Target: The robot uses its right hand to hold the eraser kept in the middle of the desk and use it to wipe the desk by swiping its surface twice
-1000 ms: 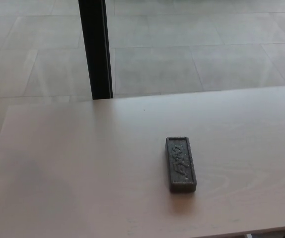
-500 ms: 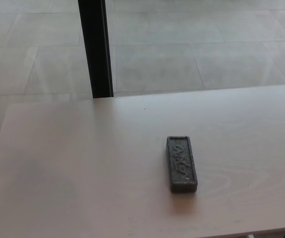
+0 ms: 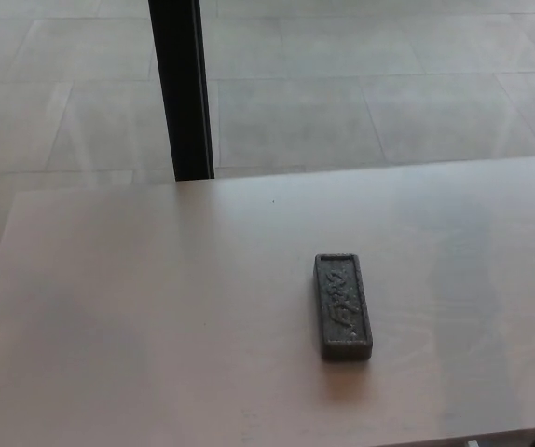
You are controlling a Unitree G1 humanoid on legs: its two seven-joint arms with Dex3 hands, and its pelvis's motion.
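dark grey rectangular eraser (image 3: pixel 343 306) flat on pale wooden bench (image 3: pixel 137 317), near its middle | hands unseen, state unknowable

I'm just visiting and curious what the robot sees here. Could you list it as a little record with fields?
Surface: pale wooden desk
Object: dark grey rectangular eraser, lying flat near the middle of the desk, long side pointing away from the robot
Beyond the desk: black upright post on a grey tiled floor
Robot hands: none in view
Task state: eraser not yet picked up
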